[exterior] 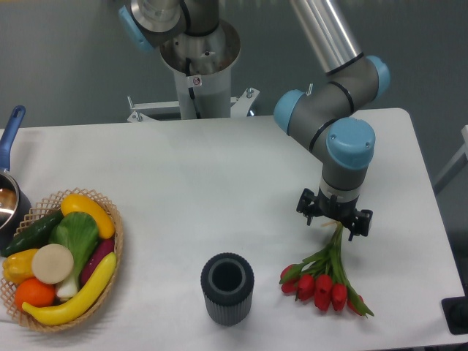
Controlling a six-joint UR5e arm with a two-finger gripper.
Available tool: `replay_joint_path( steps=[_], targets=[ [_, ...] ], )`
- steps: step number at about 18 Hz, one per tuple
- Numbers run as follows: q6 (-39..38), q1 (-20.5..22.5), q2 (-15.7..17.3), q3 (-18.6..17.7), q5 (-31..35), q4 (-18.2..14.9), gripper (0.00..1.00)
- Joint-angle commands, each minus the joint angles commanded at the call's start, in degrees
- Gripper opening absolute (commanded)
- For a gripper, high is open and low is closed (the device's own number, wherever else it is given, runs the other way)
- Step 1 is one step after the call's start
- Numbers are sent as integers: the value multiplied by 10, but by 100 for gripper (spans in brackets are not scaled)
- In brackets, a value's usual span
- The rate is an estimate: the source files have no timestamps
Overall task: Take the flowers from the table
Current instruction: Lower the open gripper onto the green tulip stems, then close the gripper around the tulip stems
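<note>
White tabletop, grey wall behind. Nearest us: one dark ribbed cup, one bunch of flowers lying flat at front right, red heads toward us, stems pointing away. One wicker basket of fake produce front left. One hand sits right over the stem ends; we can't tell whether it's closed on them. One blue-handled pot at left edge.
</note>
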Motion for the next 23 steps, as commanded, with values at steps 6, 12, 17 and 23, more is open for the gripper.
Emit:
replay_joint_path(
  steps=[6,12,17,23],
  targets=[
    [-2,-8,-42,38,1,0,100],
    [0,-10,-57,49,0,1,67],
    [1,-10,-59,48,-1,0,0],
    [-11,-6,-24,37,-4,-7,0]
  ],
)
